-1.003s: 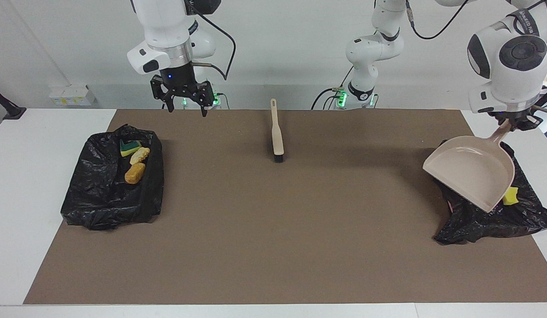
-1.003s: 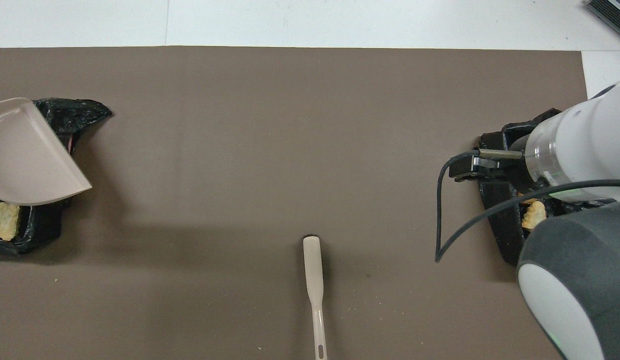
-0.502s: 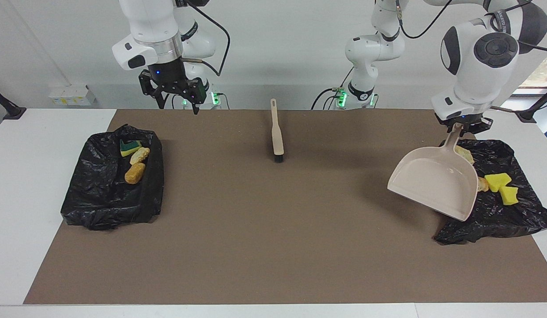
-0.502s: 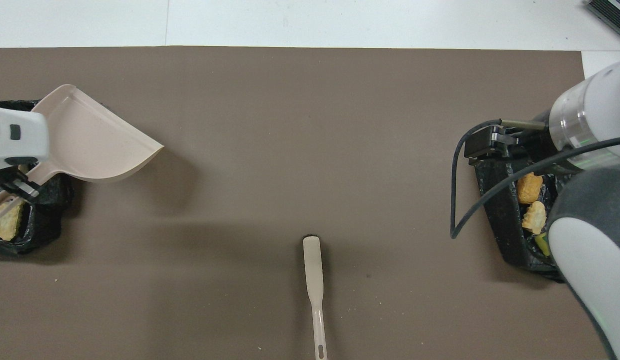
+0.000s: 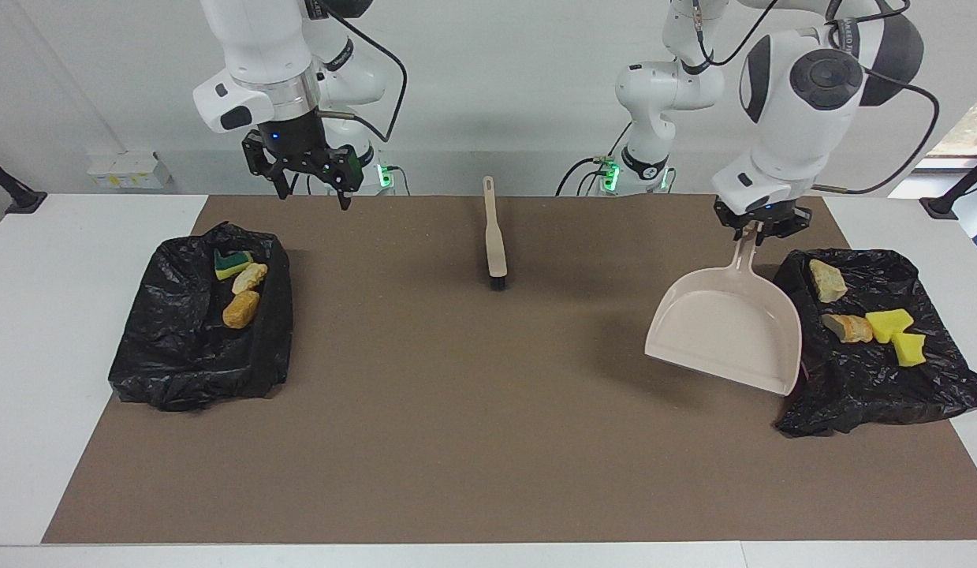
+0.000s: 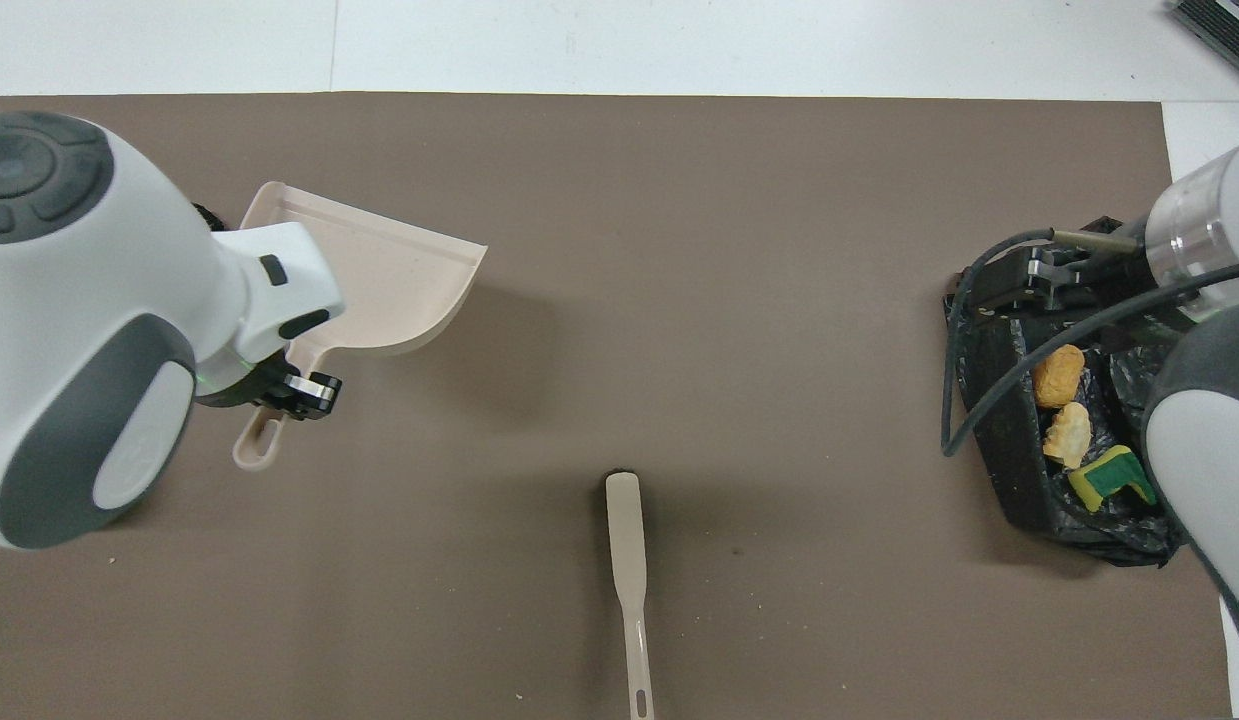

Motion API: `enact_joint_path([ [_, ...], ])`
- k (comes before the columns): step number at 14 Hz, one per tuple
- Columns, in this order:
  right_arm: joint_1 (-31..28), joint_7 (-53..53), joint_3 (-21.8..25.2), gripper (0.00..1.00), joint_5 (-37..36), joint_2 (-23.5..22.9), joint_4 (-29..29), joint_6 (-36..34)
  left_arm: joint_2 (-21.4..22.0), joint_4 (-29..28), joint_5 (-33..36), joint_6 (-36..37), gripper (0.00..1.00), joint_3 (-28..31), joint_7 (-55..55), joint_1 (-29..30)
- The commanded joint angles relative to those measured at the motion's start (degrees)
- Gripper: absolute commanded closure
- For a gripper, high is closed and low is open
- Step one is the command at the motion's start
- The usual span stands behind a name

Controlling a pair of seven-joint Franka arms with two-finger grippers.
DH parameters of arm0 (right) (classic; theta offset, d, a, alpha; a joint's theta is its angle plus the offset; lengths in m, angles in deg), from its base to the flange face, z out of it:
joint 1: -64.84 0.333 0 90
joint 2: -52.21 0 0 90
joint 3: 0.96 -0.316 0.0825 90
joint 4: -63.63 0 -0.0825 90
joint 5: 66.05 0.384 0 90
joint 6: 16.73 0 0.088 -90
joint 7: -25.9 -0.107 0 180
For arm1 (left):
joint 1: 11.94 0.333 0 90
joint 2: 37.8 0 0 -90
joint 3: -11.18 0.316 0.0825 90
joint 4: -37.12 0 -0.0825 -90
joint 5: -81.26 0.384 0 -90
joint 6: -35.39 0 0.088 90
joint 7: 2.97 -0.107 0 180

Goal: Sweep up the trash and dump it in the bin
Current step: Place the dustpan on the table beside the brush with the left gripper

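Trash point(image 5: 872, 314) in bags; no shared axis readable.

**Open mat between two bins, one brush in the lane**

The brown mat point(image 5: 456, 410) on the bench lies bare through its middle and along the edge farthest from the robots. A brush point(image 5: 494, 237) lies alone near the robots' edge, midway between the arms. A black-lined bin point(image 5: 196, 339) blocks the right arm's end, another bin point(image 5: 874, 371) the left arm's end. The dustpan point(image 5: 729, 331), hanging from the left claw point(image 5: 760, 229), hangs over the mat beside that bin.
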Motion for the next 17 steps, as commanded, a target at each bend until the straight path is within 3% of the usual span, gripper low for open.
enact_joint_path([
  [1, -2.0, 3.6, -0.5, 0.0, 1.2, 2.6, 3.7, 2.0, 1.3, -0.2, -3.5, -3.5, 1.0, -1.0, 7.5, -3.0],
  [7, -3.0, 3.6, -0.5, 0.0, 1.2, 5.9, 9.4, 4.9, -0.9, -0.7, -6.3, -11.9, 1.0, -4.7, 17.2, -5.9],
  [17, -3.0, 3.4, -0.6, 0.0, 2.5, 5.7, 8.9, 4.9, -14.0, -3.6, -5.5, -29.0, 1.0, -4.7, 27.2, -12.8],
])
